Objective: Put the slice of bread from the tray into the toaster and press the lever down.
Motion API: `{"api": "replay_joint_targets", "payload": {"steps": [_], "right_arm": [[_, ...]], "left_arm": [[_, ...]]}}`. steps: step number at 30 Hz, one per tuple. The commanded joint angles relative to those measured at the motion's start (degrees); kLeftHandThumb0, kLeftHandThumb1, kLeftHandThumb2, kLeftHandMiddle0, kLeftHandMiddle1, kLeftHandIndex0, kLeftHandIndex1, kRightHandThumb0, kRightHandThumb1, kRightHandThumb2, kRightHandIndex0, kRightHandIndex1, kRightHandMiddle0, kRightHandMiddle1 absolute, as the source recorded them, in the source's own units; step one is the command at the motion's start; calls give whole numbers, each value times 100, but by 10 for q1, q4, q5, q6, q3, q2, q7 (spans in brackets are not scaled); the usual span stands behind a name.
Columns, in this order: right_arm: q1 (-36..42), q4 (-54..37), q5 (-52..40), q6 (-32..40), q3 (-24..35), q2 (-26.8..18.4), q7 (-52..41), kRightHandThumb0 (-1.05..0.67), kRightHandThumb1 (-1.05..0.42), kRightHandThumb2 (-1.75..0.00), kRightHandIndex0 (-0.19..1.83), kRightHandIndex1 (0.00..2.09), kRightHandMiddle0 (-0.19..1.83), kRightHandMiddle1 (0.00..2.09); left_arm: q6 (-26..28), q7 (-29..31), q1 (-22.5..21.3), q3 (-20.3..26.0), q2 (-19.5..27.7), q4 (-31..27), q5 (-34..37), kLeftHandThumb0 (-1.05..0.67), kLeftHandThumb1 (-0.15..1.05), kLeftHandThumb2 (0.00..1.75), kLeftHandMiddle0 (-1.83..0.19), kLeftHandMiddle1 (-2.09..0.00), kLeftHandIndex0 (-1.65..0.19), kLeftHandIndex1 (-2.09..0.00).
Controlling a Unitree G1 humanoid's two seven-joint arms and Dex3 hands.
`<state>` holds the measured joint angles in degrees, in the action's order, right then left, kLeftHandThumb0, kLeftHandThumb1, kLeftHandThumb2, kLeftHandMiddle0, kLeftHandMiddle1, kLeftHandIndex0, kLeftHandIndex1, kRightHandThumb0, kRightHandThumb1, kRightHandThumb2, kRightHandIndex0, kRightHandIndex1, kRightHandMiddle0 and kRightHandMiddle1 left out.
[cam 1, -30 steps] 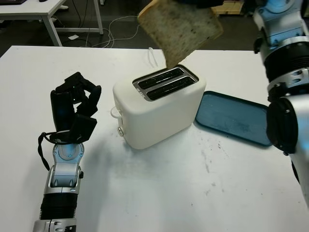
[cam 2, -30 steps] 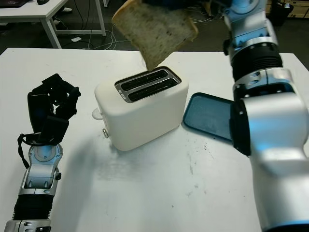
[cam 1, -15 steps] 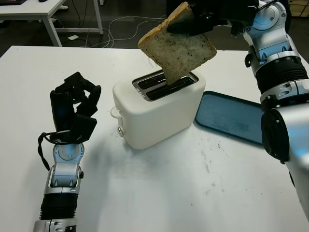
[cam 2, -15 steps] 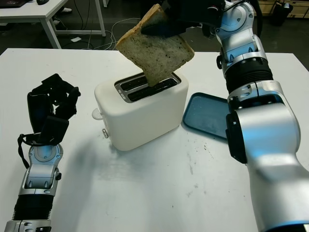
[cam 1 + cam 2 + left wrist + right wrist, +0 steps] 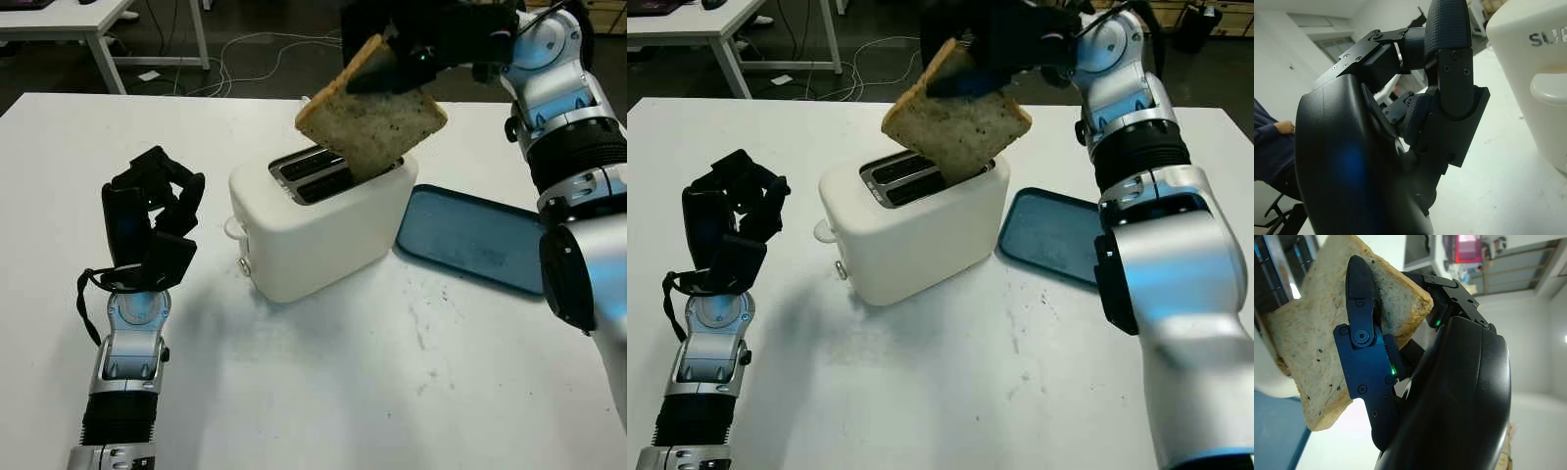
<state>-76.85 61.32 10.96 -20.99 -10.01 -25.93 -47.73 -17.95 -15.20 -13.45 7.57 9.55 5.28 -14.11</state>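
The right hand (image 5: 411, 44) is clamped on the upper edge of the bread slice (image 5: 377, 127), holding it above the white two-slot toaster (image 5: 323, 230). In the right wrist view one black finger (image 5: 1364, 357) lies flat across the speckled face of the slice, with the slice pinched against the opposing finger behind it. The slice hangs tilted, one corner pointing down, and that corner sits at the mouth of the slot nearer the robot; whether it has gone in or only overlaps the rim is hard to tell from this angle.

To do this step well, the slice should be turned so its face runs parallel to the slot's length before it goes lower. As it stands, the tilt looks likely to catch a corner on the metal rim. Let go only once the bottom edge is well inside, so that the bread drops straight.

Beside the toaster, on the robot's right, the blue tray (image 5: 470, 240) lies on the white table (image 5: 343, 392) with no bread left in it. The left hand (image 5: 147, 225) is upright near the toaster's lever end, fingers curled and holding nothing. It is well placed to press the lever (image 5: 233, 227) afterwards.
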Motion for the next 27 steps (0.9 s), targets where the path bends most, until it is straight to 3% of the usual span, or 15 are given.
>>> {"api": "replay_joint_targets", "payload": {"steps": [1,10,17,27], "right_arm": [[-1,2,-6,6,7,-11,-10,-49,-92,-42,104,175,81,175],[-26,-3,-35,9,44,-23,-18,-53,-92,-38,100,175,74,175],[-18,11,-11,-23,20,-22,-25,-54,-92,-39,99,175,74,175],[4,-24,7,5,-18,2,-62,-51,-92,-41,109,175,84,175]], "left_arm": [[4,-4,4,1,0,-8,-4,-81,85,48,-122,-164,-99,-142],[1,-5,3,-2,2,-6,-8,-81,86,48,-121,-164,-98,-143],[4,-2,3,0,0,-9,-4,-81,86,47,-122,-163,-99,-142],[9,-3,4,-1,-1,-13,-7,-80,87,46,-120,-163,-98,-142]]}}
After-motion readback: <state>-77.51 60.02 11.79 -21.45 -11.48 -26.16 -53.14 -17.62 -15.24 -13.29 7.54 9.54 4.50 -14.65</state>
